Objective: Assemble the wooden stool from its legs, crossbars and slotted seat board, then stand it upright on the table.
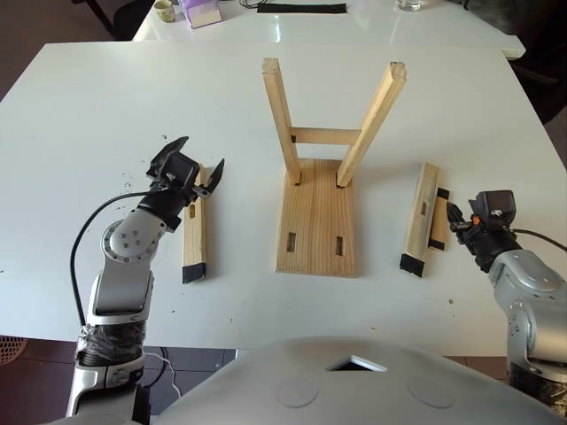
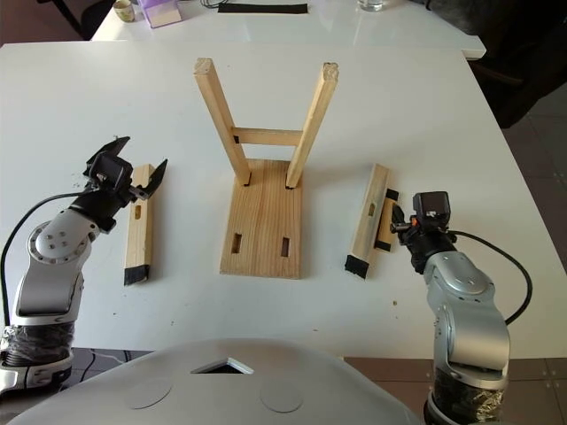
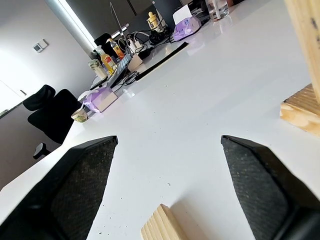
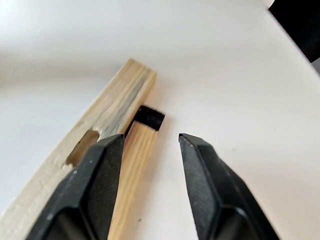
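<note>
Seat board (image 1: 315,221) flat, two legs (image 1: 282,119), crossbar (image 1: 325,136) fitted; loose leg (image 1: 195,235) left; another leg (image 1: 422,217), short bar (image 1: 438,221) right

White worktop (image 1: 106,106) lying brightly lit; second white table (image 1: 372,27) standing behind, carrying purple box (image 1: 201,11) and cup (image 1: 164,11); black office chairs (image 3: 50,112) sitting beside pale wall (image 3: 20,30).

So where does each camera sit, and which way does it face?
Left eye view: on the head, facing forward and down at the table and half-built stool; both arms show, left tool and right tool.
Right eye view: beside it; same scene, same arms.
Left wrist view: on the left wrist, looking low across the table between its open fingers.
Right wrist view: on the right wrist, looking past its open fingers at a loose leg and crossbar.
Shared: both eye views show that leg too.
</note>
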